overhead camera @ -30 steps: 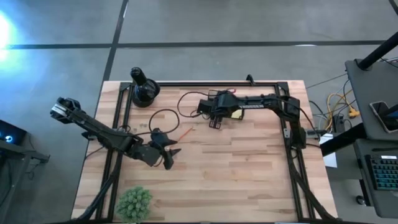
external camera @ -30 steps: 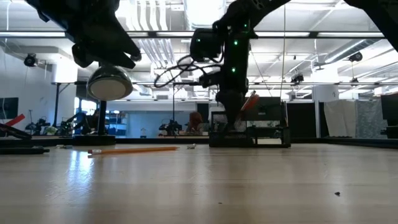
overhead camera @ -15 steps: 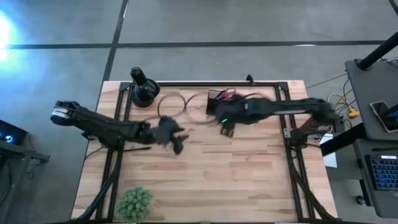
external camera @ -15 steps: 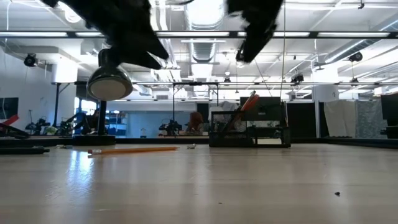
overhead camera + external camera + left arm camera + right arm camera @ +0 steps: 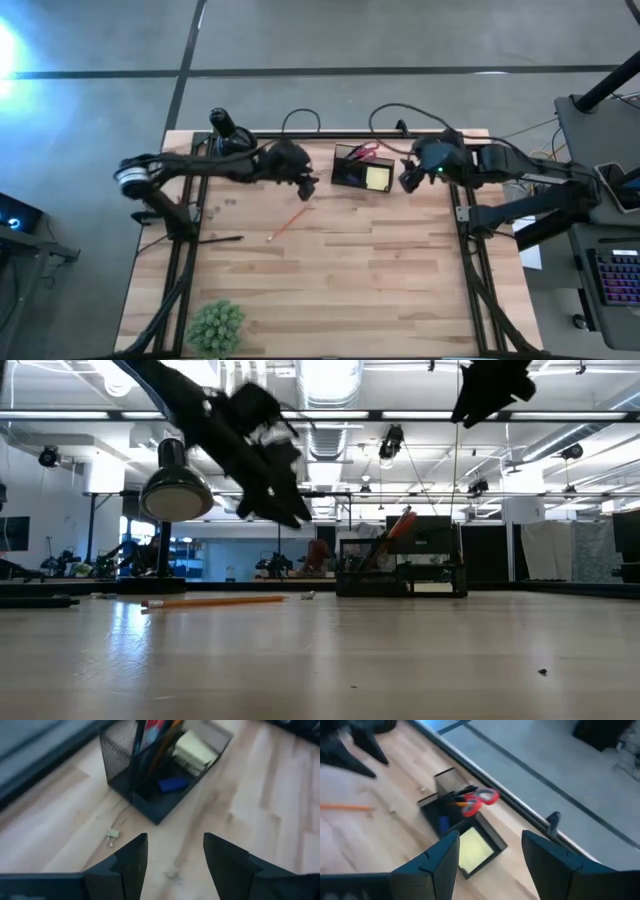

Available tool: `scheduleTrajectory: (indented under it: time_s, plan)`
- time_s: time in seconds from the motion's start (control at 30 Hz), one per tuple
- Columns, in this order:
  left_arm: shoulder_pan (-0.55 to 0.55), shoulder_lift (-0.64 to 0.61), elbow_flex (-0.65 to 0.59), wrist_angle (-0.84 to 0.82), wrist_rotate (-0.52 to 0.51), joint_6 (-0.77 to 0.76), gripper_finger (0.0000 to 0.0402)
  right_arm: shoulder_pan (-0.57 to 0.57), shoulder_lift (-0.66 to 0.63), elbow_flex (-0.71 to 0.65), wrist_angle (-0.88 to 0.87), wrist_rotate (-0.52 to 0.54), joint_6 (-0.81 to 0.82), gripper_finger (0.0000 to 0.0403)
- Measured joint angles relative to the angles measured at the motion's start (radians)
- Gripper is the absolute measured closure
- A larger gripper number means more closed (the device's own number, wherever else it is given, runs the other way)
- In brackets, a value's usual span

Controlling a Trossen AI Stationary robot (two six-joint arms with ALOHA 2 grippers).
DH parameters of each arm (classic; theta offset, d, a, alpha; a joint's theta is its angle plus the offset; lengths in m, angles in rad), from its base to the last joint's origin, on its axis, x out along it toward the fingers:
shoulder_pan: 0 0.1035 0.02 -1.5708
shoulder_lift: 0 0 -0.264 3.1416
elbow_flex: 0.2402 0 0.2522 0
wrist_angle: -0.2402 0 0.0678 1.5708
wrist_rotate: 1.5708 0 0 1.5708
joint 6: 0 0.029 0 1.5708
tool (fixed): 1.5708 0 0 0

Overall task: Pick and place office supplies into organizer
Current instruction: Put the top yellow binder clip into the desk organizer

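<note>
Although the red-handled scissors point(image 5: 479, 800) and yellow sticky-note pad point(image 5: 378, 178) are already seen inside the organizer point(image 5: 362, 167) at the table's far edge, an orange pencil point(image 5: 288, 223) is left lying left of it. Nothing is held: left gripper point(image 5: 305, 187) and right gripper point(image 5: 406, 178) flank the organizer, fingers apart.

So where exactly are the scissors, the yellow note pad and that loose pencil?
Scissors point(image 5: 481, 800): right wrist view, on the red handles sticking up from the organizer.
Yellow note pad point(image 5: 378, 177): high view, middle of its top sheet.
Pencil point(image 5: 288, 222): high view, middle of the orange shaft lying on the table.
</note>
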Motion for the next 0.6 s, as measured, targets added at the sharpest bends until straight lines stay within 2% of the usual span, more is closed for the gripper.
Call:
scheduleTrajectory:
  time_s: [0.1,0.2,0.3,0.43,0.6]
  plan:
    - [0.068,0.111,0.039,0.000,0.128,0.031,0.0224,-0.012,-0.031,-0.016,0.001,0.012,0.058,0.0197]
    - [0.107,0.201,0.088,-0.034,0.185,0.053,0.0224,-0.012,-0.044,-0.032,0.000,0.011,0.098,0.0197]
    - [0.128,0.247,0.150,-0.094,0.187,0.086,0.0223,-0.017,-0.051,-0.040,0.000,0.010,0.109,0.0197]
    - [0.130,0.260,0.226,-0.170,0.167,0.247,0.0223,-0.025,-0.051,-0.051,0.001,0.011,0.127,0.0197]
    - [0.136,0.259,0.256,-0.228,0.094,0.336,0.0223,-0.037,-0.052,-0.072,-0.001,0.009,0.134,0.0197]
